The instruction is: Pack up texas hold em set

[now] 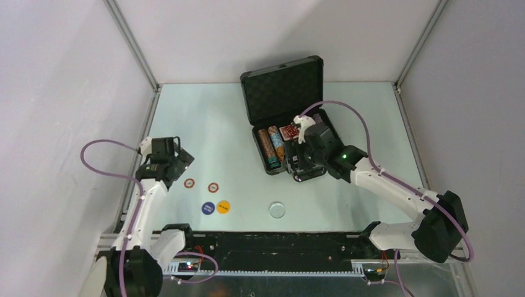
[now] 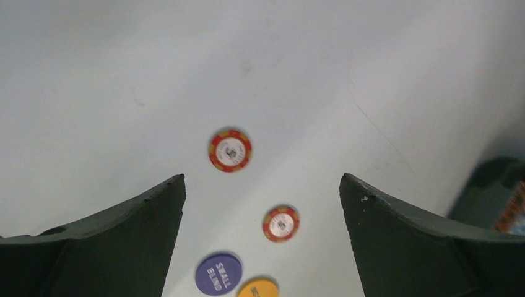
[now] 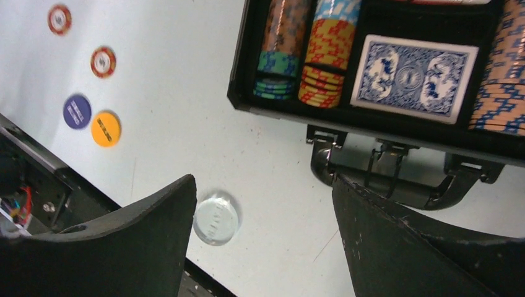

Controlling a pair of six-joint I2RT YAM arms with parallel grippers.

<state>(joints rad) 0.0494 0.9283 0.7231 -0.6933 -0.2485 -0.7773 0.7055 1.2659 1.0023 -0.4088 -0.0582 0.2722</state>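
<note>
Loose chips (image 2: 229,150) and buttons (image 1: 208,208) lie beside the case (image 1: 282,93). The left end effector (image 2: 262,179) hangs open over the chips, the right end effector (image 3: 265,179) open by the case. Next, pinch one chip.

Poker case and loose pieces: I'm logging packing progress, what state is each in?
case, open, lid upright
chip rows, lying in case
blue deck, in case, face down
two red chips, loose on table
purple button, on table
orange button, on table
clear button, on table
left pincer, open, empty
right pincer, open, empty
</note>
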